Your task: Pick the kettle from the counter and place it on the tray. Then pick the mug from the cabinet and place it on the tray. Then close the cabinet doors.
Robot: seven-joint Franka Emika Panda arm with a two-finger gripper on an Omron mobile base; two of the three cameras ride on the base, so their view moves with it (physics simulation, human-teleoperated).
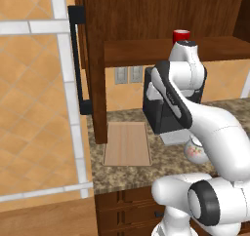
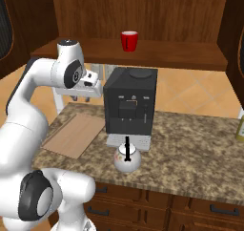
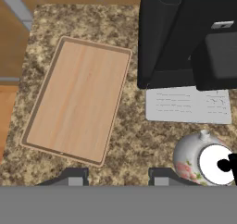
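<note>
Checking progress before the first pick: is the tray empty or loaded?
Empty: the tray shows bare wood; the kettle stands on the counter.

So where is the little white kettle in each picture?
Left base view: kettle at lower right, partly behind the arm.
Right base view: kettle low in the middle, on the counter.
Hand view: kettle at bottom right.
Shared landmark: it sits just in front of the black coffee machine in every view.
</note>
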